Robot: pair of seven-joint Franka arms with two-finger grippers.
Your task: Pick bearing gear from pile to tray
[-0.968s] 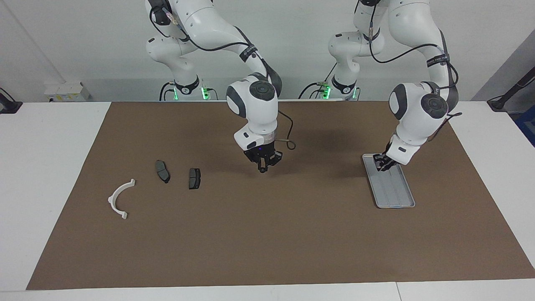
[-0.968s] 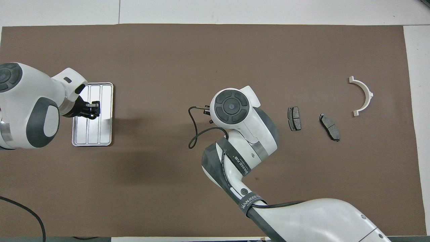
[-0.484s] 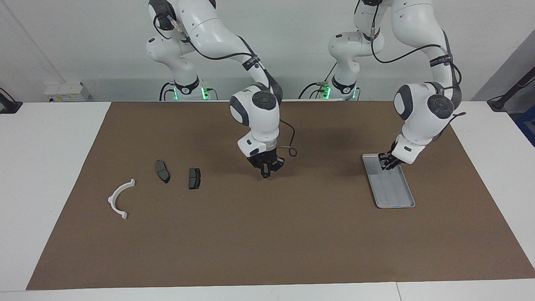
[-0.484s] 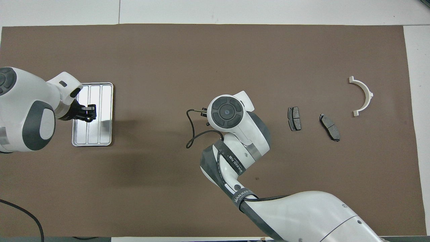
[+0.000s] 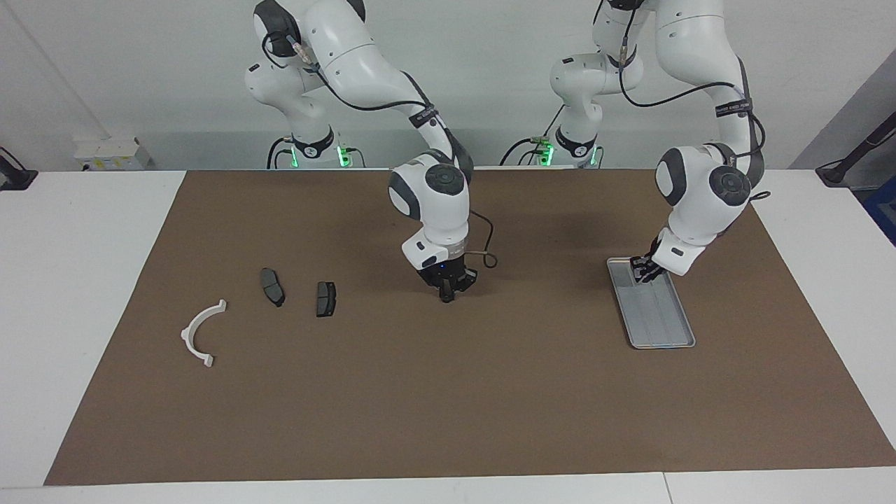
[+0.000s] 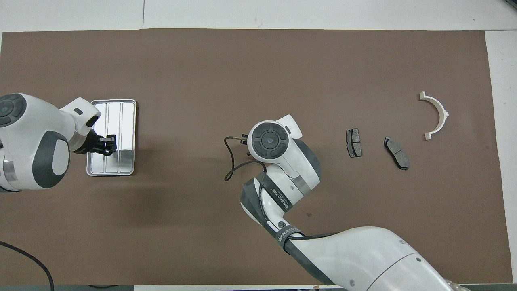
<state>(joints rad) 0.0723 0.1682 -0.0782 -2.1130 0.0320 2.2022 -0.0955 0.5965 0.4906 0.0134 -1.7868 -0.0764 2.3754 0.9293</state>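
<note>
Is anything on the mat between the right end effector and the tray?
Nothing visible. The right end effector hangs over bare brown mat, and the stretch to the tray holds nothing. The left end effector is over the tray's end nearer the robots.

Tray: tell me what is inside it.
The tray shows bare ridged metal and no parts. The left end effector hangs over the end nearer the robots, covering a patch there.

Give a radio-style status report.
Right gripper over bare mat mid-table. Left gripper over tray. Pile untouched at right arm's end. Nothing obstructing.
</note>
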